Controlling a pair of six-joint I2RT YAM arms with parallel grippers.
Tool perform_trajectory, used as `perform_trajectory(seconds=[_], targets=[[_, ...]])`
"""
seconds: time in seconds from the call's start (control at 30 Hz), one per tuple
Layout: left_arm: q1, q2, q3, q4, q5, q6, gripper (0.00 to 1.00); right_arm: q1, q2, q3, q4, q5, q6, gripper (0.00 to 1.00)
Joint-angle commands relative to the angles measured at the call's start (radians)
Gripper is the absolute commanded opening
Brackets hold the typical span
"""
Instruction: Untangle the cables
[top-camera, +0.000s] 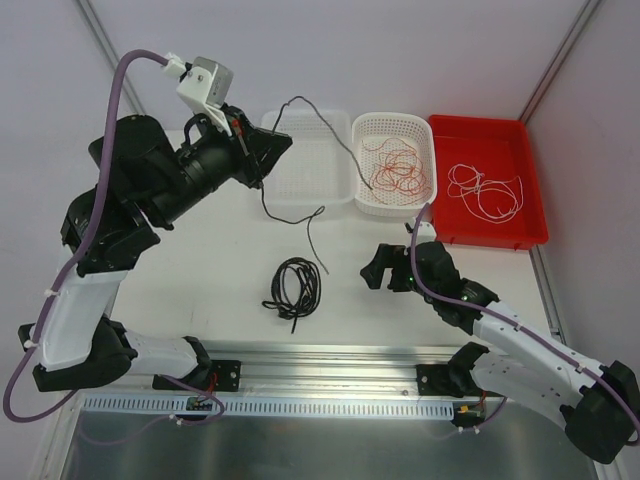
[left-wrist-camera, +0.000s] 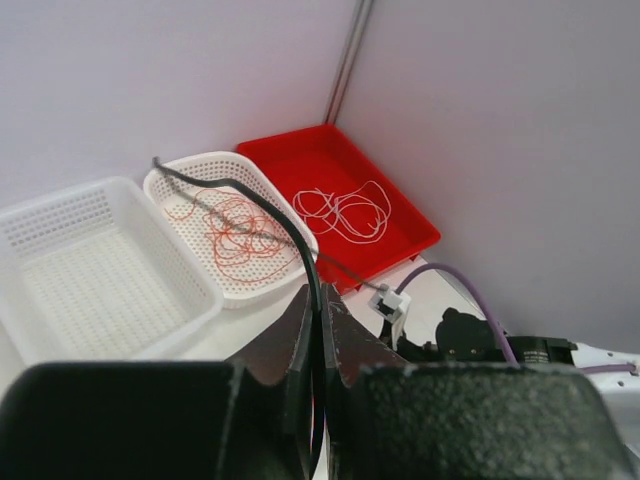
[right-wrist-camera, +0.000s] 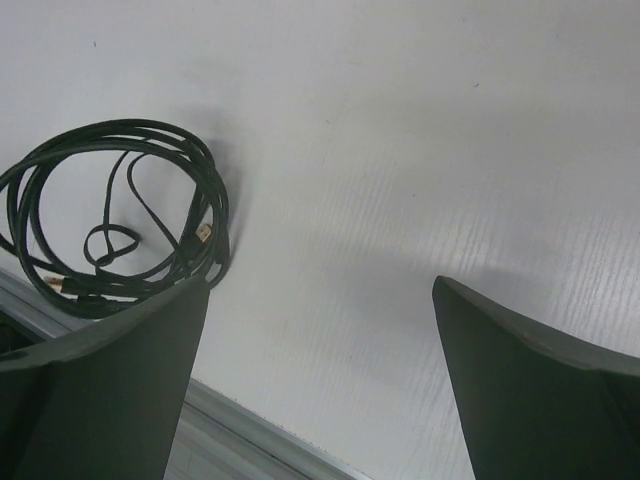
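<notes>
My left gripper (top-camera: 266, 158) is raised over the back of the table, shut on a thin black cable (top-camera: 318, 113). In the left wrist view the cable (left-wrist-camera: 262, 202) runs out between the pressed-together fingertips (left-wrist-camera: 318, 300) and arcs up and away. Its free end hangs toward the table (top-camera: 312, 232). A coiled black cable (top-camera: 293, 285) lies on the table in front, also in the right wrist view (right-wrist-camera: 110, 220). Orange-red cables (top-camera: 398, 170) lie in a white basket (top-camera: 425, 125), and a white cable (top-camera: 485, 190) in the red tray (top-camera: 535, 190). My right gripper (top-camera: 378, 268) hovers low, open and empty (right-wrist-camera: 320, 290).
An empty white perforated basket (top-camera: 335, 185) stands at the back middle, left of the basket with the orange-red cables. A metal rail (top-camera: 340, 365) runs along the table's near edge. The purple hoses follow both arms.
</notes>
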Motion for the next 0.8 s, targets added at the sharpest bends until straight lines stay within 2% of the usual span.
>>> perform_trajectory(seconds=[0.0,0.07,0.23,0.37,0.57,0.77], targets=[[-0.011,0.03,0.001,-0.003,-0.073,0.034,0.01,0.007,-0.017,-0.008,0.064,-0.01,-0.002,1.0],[-0.011,0.03,-0.023,0.004,-0.101,0.039,0.02,0.007,-0.011,-0.011,0.068,-0.014,-0.005,1.0],[-0.009,0.01,-0.118,0.024,-0.3,0.085,0.02,0.007,0.002,-0.006,0.071,-0.036,-0.018,0.99],[-0.008,-0.019,-0.209,0.043,-0.36,0.088,0.02,0.007,0.014,-0.009,0.074,-0.039,-0.016,1.0],[0.009,-0.013,-0.232,0.075,-0.397,0.15,0.03,0.01,0.028,-0.012,0.084,-0.059,-0.018,0.99],[0.1,0.049,-0.165,0.164,-0.328,0.25,0.04,0.011,0.014,-0.009,0.068,-0.056,-0.027,0.99]])
